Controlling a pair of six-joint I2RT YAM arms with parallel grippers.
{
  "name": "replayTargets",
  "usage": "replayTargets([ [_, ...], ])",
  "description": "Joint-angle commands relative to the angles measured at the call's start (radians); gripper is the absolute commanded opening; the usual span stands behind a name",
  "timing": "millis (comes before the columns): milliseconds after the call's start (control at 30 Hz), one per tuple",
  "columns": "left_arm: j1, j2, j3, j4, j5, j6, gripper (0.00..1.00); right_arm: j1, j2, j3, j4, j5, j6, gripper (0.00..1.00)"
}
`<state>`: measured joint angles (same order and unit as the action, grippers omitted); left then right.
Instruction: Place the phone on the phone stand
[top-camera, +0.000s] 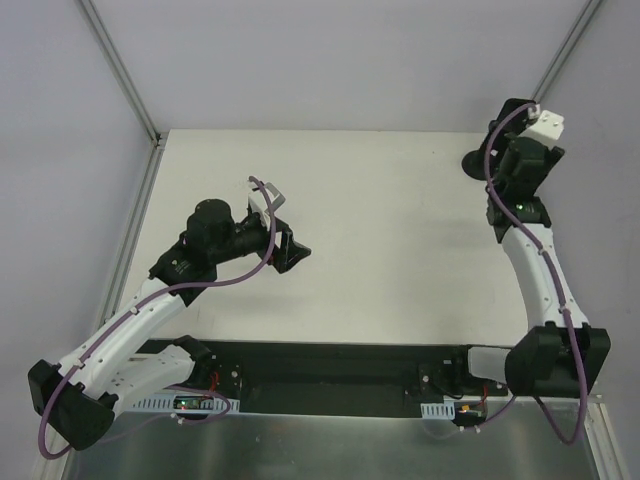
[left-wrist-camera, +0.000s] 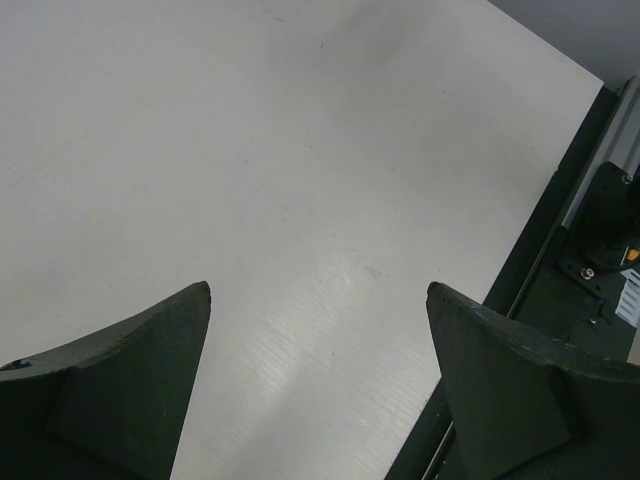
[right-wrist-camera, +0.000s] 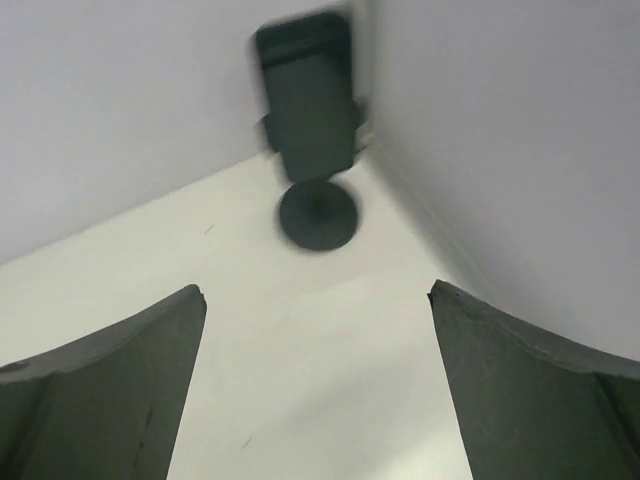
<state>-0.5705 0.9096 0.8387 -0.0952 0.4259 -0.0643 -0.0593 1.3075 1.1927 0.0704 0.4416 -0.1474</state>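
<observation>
Facing the right gripper (right-wrist-camera: 318, 292), the phone (right-wrist-camera: 305, 100) sits on the phone stand (right-wrist-camera: 318, 216).

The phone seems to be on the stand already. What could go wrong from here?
1. The open right gripper points at the phone on the phone stand; a careless move could topple both.
2. The stand sits in a corner between two walls, leaving the gripper little room.
Its seating is too blurred to judge.
</observation>
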Motion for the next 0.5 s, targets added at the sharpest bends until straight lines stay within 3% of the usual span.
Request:
replayTargets([
  [0,-0.009,-0.009,0.026,0.017,0.017,-0.019,0.88,0.209,-0.115,-0.151,-0.199,-0.159,0.185,0.97],
  [100,-0.008,-0.002,0.019,0.02,0.007,-0.014,0.88,0.388,-0.192,-0.243,-0.311,-0.306,0.226,0.97],
  [233,-0.008,0.017,0.025,0.017,0.016,-0.015,0.87,0.625,-0.356,-0.346,-0.403,-0.215,0.172,0.97],
  [300,-0.009,0.02,0.02,0.018,0.019,-0.019,0.87,0.689,-0.517,-0.398,-0.414,-0.175,0.169,0.96],
  [433,-0.008,0.011,0.026,0.025,0.028,-0.005,0.88,0.697,-0.848,-0.514,-0.396,-0.106,0.161,0.97],
  [467,-0.008,-0.014,0.013,0.034,0.03,-0.003,0.91,0.697,-0.981,-0.525,-0.38,-0.078,0.17,0.97],
])
